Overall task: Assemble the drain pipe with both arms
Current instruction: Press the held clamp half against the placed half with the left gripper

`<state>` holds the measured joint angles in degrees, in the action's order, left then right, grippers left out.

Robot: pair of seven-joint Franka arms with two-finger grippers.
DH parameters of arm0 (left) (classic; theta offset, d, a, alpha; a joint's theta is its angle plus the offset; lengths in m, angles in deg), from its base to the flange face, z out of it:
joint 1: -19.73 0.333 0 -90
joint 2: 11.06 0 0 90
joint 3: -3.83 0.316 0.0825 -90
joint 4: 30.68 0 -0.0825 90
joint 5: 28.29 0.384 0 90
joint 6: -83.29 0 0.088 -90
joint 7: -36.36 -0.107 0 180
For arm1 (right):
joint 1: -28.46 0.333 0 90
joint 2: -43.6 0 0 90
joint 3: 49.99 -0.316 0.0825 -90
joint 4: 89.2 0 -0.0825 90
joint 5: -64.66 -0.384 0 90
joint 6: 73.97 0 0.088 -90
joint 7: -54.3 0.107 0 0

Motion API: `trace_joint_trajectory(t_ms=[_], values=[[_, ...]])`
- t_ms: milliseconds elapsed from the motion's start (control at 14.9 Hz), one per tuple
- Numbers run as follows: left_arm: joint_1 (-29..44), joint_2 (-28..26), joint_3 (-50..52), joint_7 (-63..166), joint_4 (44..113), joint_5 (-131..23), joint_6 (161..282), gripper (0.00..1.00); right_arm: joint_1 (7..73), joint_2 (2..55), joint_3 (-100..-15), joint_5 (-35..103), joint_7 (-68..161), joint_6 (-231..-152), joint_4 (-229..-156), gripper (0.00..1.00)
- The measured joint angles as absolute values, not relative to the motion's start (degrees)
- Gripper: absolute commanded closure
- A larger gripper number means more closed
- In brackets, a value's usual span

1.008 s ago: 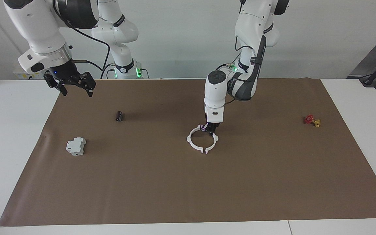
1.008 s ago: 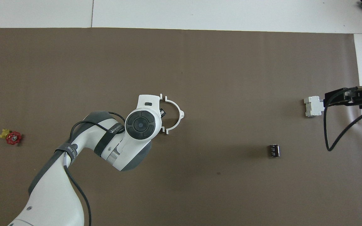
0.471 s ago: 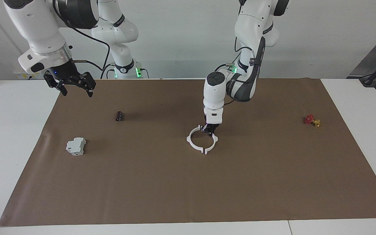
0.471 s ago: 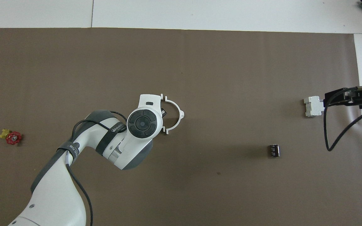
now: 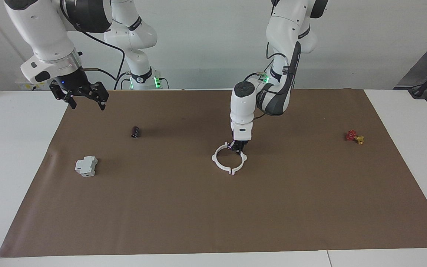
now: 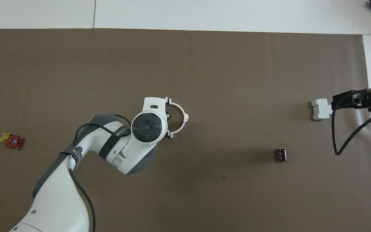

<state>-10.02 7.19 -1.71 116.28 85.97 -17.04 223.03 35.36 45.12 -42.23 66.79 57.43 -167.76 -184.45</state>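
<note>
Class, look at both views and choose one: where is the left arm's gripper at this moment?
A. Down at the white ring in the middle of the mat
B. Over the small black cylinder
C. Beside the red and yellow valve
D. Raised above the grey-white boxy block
A: the left gripper is down at the rim of the white ring mid-mat, on the side nearest the robots.

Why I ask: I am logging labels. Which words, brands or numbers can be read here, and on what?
Grey band on the left arm: white lettering, too blurred to read.
Second band lower on that arm: print too small to read.
Nothing legible elsewhere.
</note>
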Motion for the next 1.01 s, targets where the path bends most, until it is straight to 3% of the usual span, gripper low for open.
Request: trace_joint_trajectory(t_ms=[1008], values=[[-10.04, 7.29, -1.76, 116.29, 85.95, -14.19, 223.03, 1.0, 35.36, 45.12, -42.23, 66.79, 57.43, -167.76, -184.45, 0.0]])
